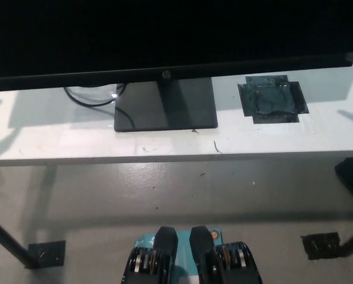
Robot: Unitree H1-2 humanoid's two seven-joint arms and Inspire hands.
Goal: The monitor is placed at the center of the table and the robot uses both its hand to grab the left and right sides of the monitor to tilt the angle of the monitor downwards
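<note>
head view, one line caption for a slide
Black monitor on its square stand on a white table, cables behind, black taped patch at right; robot hand just visible at the right border.

The monitor (164, 35) fills the upper part of the head view, a wide black panel with a dark, unlit screen. Its thin lower bezel runs across nearly the full width, sloping slightly up toward the right, and carries a small round logo at its middle. Its left end runs out of view; its right lower corner shows near the right border. Below the logo a flat dark neck drops to a rectangular black base (165, 106) that lies flat on the white worktop (58, 139), near the middle of it and set back from the front edge. The screen overhangs the base on both sides.
</note>
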